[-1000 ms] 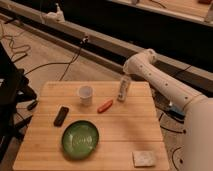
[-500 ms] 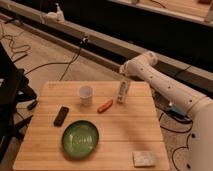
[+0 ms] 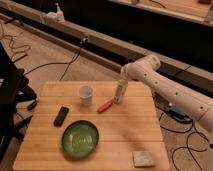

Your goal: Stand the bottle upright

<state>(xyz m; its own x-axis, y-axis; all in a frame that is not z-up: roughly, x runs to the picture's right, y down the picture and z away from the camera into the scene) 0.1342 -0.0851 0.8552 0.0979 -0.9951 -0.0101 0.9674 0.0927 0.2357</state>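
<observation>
Gripper (image 3: 121, 86) closed on nothing

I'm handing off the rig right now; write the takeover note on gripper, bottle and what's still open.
Gripper: shut, empty, in the air above the wooden table.
Bottle: not seen on the table; the white paper cup is apart to the left of the orange carrot-like piece.
Done: gripper closed, on nothing.
Left: open, find and grasp the bottle, stand it upright, release, retreat.
</observation>
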